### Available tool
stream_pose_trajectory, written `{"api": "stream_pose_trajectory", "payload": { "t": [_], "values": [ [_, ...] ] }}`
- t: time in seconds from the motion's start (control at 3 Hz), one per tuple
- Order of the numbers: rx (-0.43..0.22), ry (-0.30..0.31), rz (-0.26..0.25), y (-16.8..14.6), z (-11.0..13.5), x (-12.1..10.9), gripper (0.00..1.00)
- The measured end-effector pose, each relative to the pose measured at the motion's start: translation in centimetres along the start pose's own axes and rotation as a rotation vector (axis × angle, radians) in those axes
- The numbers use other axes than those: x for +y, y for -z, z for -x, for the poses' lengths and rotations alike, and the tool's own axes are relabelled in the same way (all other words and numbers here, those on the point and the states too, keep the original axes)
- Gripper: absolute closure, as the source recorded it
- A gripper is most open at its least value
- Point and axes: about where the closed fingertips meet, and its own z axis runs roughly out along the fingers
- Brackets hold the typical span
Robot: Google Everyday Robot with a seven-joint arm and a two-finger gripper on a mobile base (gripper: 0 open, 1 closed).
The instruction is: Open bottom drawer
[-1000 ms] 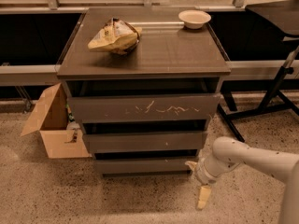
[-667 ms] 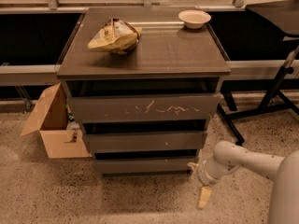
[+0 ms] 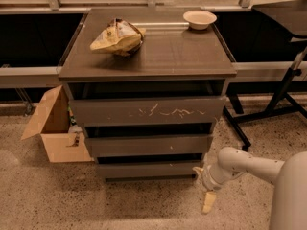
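One pincer (image 3: 203, 187) hangs low, jaws spread and gripping nothing, just beside the right end of the bottom drawer (image 3: 151, 169), below the front right corner of the tabletop (image 3: 182, 56).

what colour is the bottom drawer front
Dark grey-brown drawer, plain, camera view; tool low by its right end.

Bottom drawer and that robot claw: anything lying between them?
Nothing shows in the camera view: the gripper hangs just off the right end of the bottom drawer, above the floor.

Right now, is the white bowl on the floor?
No, the white bowl sits on the cabinet top, while the end effector hangs low beside the bottom drawer.
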Motion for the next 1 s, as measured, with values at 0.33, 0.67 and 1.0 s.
{"api": "stream_pose_trajectory", "payload": {
  "t": [0.33,0.67,1.0],
  "values": [
    [0.024,0.019,-0.046,-2.2,-2.7,-3.0,0.0],
    [0.039,0.06,-0.091,-3.6,-4.7,-7.0,0.0],
    [0.029,0.1,-0.118,-5.3,-6.3,-10.9,0.0]
  ]
}}
